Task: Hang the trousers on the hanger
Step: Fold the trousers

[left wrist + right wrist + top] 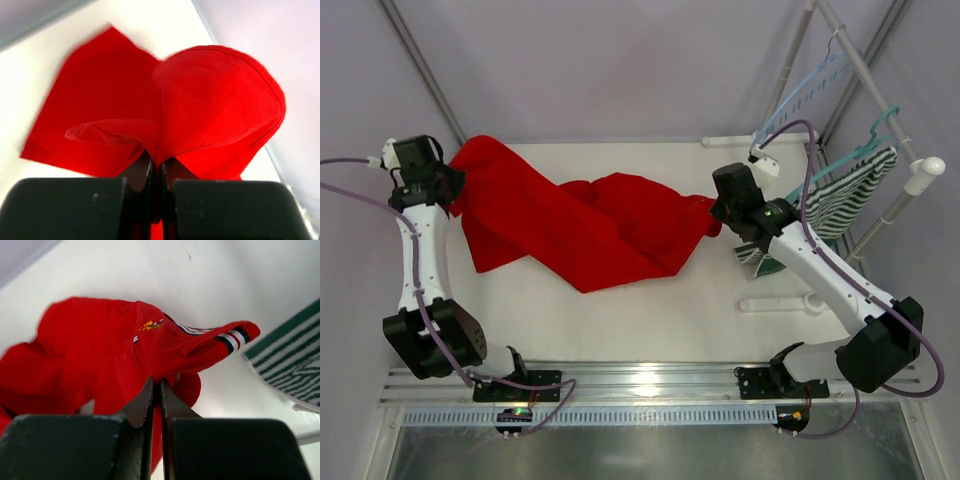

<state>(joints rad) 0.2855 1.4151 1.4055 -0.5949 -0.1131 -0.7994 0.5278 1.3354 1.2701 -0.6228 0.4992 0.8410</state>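
Red trousers sprawl across the table: left gripper pinched tight on the cloth's far-left end, right gripper clamped on the striped waistband. Pale blue hanger hangs on the rack beyond the right arm, apart from the cloth. Best, as I judge it: raise both ends together, cloth taut, and carry the waistband end to the hanger bar without easing either pinch

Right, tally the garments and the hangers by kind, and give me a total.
Garments: 2 (red trousers, green-and-white striped garment)
Hangers: 2 (pale blue hanger, teal hanger)
Total: 4
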